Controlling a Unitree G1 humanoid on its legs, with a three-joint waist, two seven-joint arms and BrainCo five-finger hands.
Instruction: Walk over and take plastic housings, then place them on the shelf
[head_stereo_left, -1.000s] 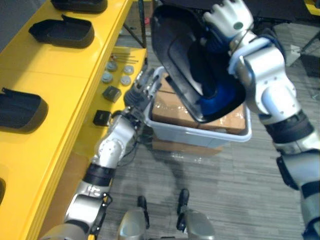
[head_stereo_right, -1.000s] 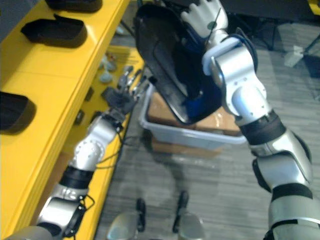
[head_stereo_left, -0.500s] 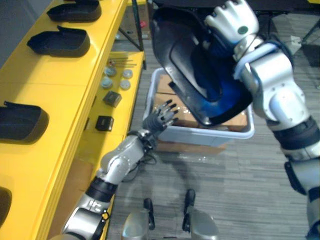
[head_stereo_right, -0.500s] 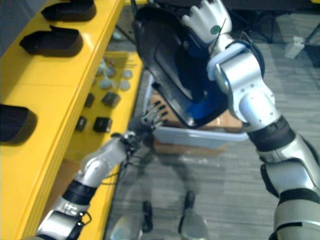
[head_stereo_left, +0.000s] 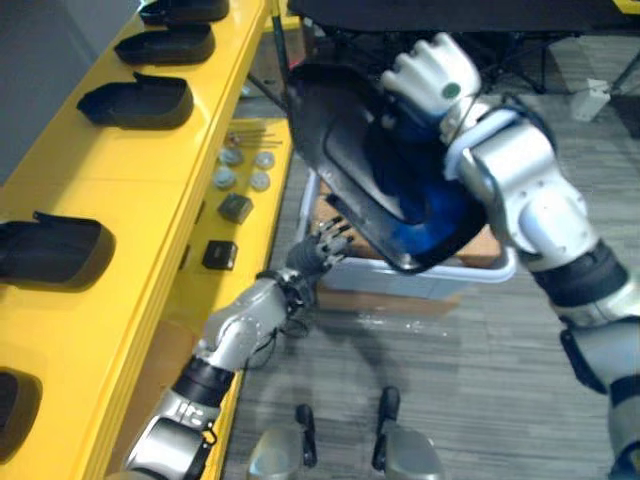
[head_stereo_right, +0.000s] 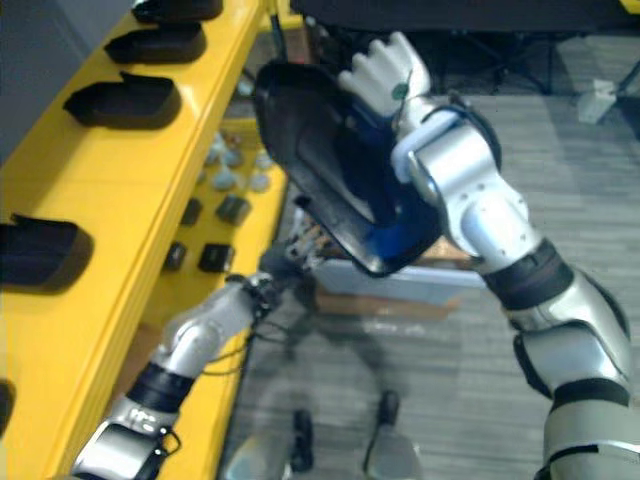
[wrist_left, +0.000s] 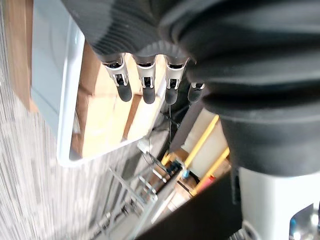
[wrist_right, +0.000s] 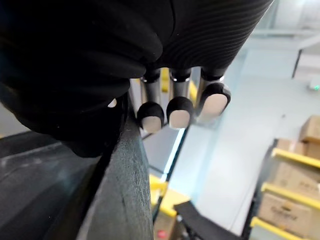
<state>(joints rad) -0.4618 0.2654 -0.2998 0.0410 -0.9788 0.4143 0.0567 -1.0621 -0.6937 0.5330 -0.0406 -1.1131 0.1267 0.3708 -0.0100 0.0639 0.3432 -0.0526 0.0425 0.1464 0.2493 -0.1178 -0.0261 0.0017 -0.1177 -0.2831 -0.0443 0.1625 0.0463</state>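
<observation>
A large black plastic housing (head_stereo_left: 345, 165) is held up in the air, tilted, its hollow side facing me. My right hand (head_stereo_left: 432, 78) is shut on its upper rim; in the right wrist view the fingers (wrist_right: 172, 111) curl over the dark rim (wrist_right: 125, 175). Below the housing's lower edge, my left hand (head_stereo_left: 320, 246) reaches out with straight fingers (wrist_left: 145, 87) and holds nothing. On the left runs the yellow shelf (head_stereo_left: 120, 190), with several more black housings on top, such as one (head_stereo_left: 138, 100) further along and one (head_stereo_left: 55, 252) nearer.
Under the held housing, a grey bin (head_stereo_left: 480, 274) sits on the floor with cardboard boxes (wrist_left: 107, 117) inside. On the shelf's lower level lie small black blocks (head_stereo_left: 220, 255) and round grey discs (head_stereo_left: 242, 172). Grey carpet lies to the right.
My left hand has swung away from the lower shelf to under the housing. The housing has shifted left toward the shelf. The camera has moved too.
</observation>
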